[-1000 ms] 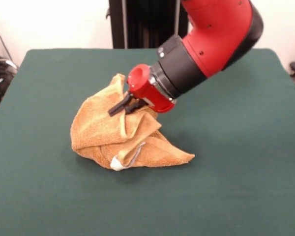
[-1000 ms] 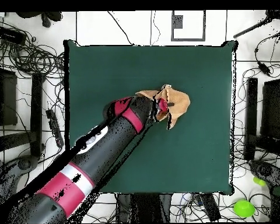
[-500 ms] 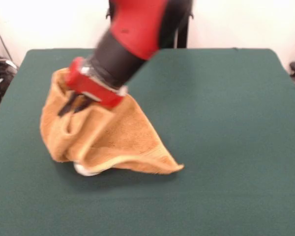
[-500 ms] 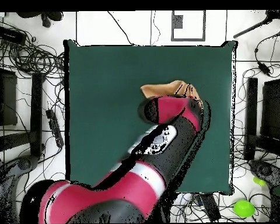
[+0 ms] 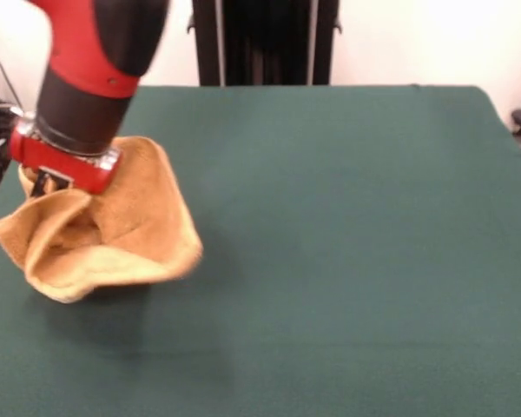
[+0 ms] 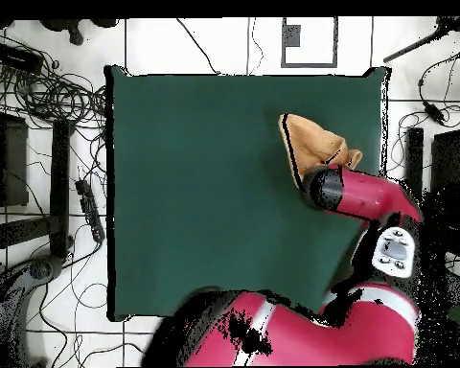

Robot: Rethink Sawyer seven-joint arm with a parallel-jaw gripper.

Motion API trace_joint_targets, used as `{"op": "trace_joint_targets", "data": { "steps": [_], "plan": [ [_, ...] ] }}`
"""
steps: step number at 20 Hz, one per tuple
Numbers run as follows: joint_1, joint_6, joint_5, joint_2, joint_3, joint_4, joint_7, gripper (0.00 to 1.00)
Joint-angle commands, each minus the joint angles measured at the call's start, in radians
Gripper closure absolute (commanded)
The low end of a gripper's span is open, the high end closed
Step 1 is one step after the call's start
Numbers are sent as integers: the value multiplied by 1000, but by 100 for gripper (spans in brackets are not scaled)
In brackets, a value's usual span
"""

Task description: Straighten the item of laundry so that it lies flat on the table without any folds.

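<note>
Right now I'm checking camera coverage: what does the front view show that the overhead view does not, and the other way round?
Only the front view shows the towel hanging bunched and folded beneath the arm's red wrist, low over the table. Only the overhead view shows the floor around the table, and the arm's whole sweep from the base. Both show the towel near one table edge; neither shows the pincer clearly.

We find no readable text, label, brand, number or sign in either view: none on the towel (image 5: 104,234), none on the arm (image 6: 363,196), and none on the green table (image 5: 347,243). A light panel on the arm near the table's edge in the overhead view carries marks too small for us to read.
</note>
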Motion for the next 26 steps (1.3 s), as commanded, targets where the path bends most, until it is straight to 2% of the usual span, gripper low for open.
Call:
{"op": "trace_joint_targets", "data": {
  "steps": [1,6,13,19,23,26],
  "plan": [
    [-54,43,-103,-36,370,132,-232,100],
    [-138,163,-48,-42,473,168,-151,100],
    [-131,271,-68,-54,472,137,-130,100],
    [-205,355,17,-78,590,192,-122,100],
    [-233,437,72,-88,641,218,-82,100],
    [-249,447,81,-99,665,238,-73,100]
  ]
}}
